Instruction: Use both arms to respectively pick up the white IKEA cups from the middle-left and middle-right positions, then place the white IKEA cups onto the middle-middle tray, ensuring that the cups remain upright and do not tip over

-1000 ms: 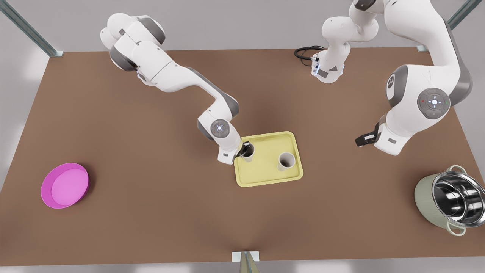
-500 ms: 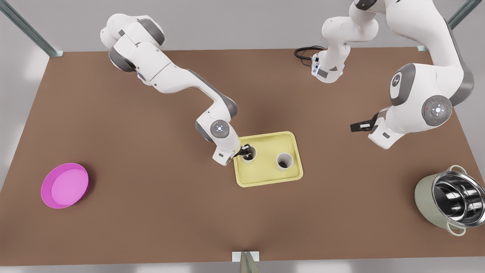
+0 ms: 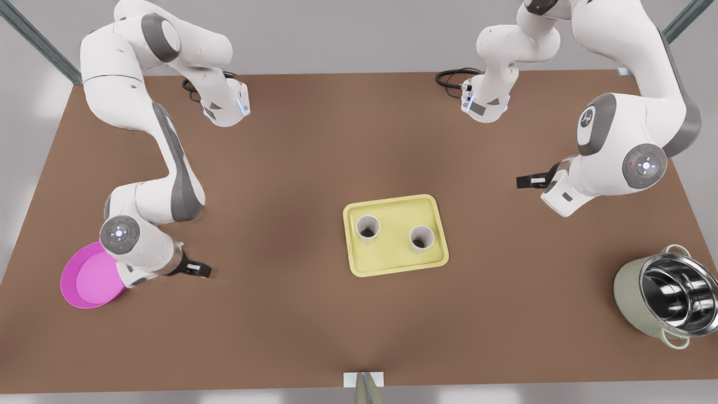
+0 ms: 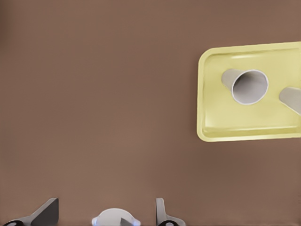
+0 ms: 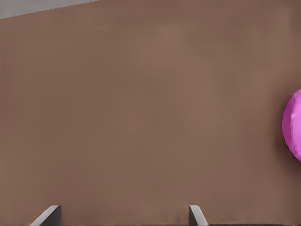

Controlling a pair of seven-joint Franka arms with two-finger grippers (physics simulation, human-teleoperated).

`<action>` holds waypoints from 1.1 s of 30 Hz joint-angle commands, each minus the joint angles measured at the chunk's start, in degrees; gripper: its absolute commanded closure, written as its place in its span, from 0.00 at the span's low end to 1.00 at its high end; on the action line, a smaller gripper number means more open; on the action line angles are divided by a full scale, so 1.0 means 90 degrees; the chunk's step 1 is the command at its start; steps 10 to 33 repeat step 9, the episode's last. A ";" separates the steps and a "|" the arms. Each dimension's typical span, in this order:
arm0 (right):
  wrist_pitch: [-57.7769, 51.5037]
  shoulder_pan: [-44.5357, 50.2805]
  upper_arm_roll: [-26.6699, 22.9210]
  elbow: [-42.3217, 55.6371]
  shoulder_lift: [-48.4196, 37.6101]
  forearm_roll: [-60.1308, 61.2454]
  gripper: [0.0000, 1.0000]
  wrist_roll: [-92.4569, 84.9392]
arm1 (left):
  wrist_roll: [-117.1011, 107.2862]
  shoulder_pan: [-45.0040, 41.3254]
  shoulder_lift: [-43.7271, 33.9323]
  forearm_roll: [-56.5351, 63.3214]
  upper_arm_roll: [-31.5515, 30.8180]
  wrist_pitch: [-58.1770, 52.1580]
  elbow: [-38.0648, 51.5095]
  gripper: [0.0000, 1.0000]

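The tray [image 3: 395, 264] is pale yellow, and the two cups [image 3: 368, 228] [image 3: 422, 238] on it are plain white with dark greyish insides. The table [image 3: 280, 325] around the tray is flat brown. The plate [image 3: 90, 278] is bright magenta-pink. The pot [image 3: 664, 297] is pale grey-green outside, shiny steel inside. Both arms [image 3: 146, 185] [image 3: 622, 151] are white with grey joints and black grippers [image 3: 196, 270] [image 3: 530, 180].

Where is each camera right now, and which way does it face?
Front view: high above the table, looking down on the tray, two cups, pink plate, left gripper at its right, right gripper at its left.
Left wrist view: behind the left gripper, facing down at table, tray and cups; its open fingers show.
Right wrist view: behind the right gripper, facing down at table and plate; open fingers show.
Shared: front and left wrist views both show the tray.
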 commanded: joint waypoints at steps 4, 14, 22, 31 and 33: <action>-0.2023 0.0431 -0.0740 -0.0482 -0.1902 0.0622 0.00 -0.3114 | 0.0320 0.0013 -0.0006 -0.0020 0.0008 -0.0032 0.0003 0.00; -0.2248 0.0421 -0.0838 -0.0668 -0.2127 0.0740 0.00 -0.3065 | 0.0310 0.0013 -0.0026 -0.0020 -0.0002 -0.0052 0.0003 0.00; -0.2248 0.0421 -0.0838 -0.0668 -0.2127 0.0740 0.00 -0.3065 | 0.0310 0.0013 -0.0026 -0.0020 -0.0002 -0.0052 0.0003 0.00; -0.2248 0.0421 -0.0838 -0.0668 -0.2127 0.0740 0.00 -0.3065 | 0.0310 0.0013 -0.0026 -0.0020 -0.0002 -0.0052 0.0003 0.00; -0.2248 0.0421 -0.0838 -0.0668 -0.2127 0.0740 0.00 -0.3065 | 0.0310 0.0013 -0.0026 -0.0020 -0.0002 -0.0052 0.0003 0.00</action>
